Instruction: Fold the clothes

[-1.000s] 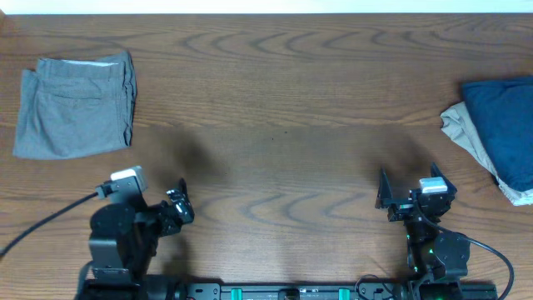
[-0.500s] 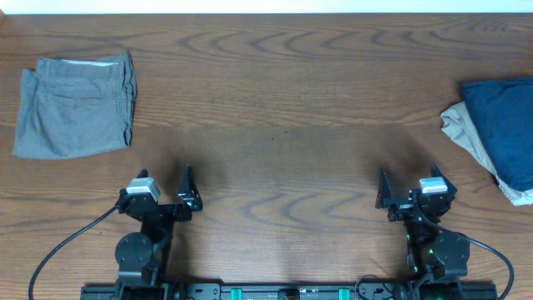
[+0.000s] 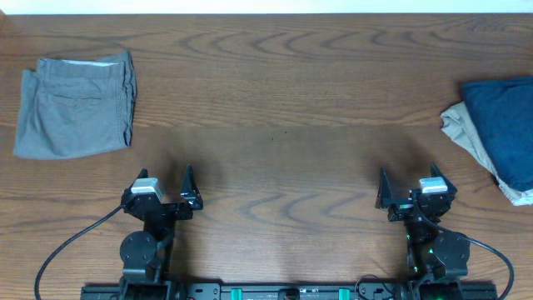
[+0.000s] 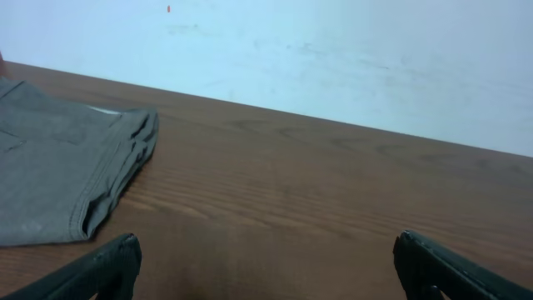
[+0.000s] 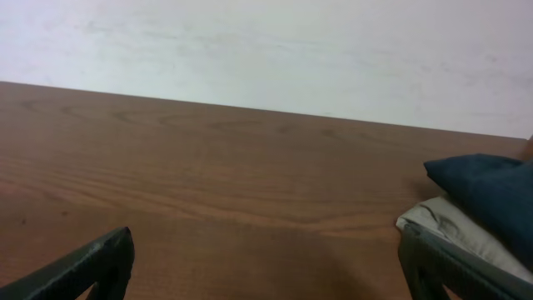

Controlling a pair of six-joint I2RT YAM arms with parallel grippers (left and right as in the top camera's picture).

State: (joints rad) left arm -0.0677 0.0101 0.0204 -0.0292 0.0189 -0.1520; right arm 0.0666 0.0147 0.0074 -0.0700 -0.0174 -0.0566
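The clothes [image 3: 504,129], a dark navy garment, lie bunched at the table's right edge on top of a pale beige garment [image 3: 465,132]. The right wrist view shows the clothes [image 5: 491,193] at far right, above the beige cloth [image 5: 441,221]. My right gripper [image 3: 408,182] stands open near the front edge, left of and nearer than the clothes, with only bare wood between its fingers [image 5: 266,250]. My left gripper [image 3: 163,183] is open at the front left, holding nothing [image 4: 266,254].
Light grey folded shorts [image 3: 75,104] lie at the back left, seen beyond my left gripper's left-hand finger in the wrist view [image 4: 58,175]. A pale wall runs behind the table's far edge [image 4: 333,125]. Cables trail from both grippers.
The left arm has swung from a rightward-turned pose to pointing straight ahead, its gripper still open. The right arm and all the garments have not moved.
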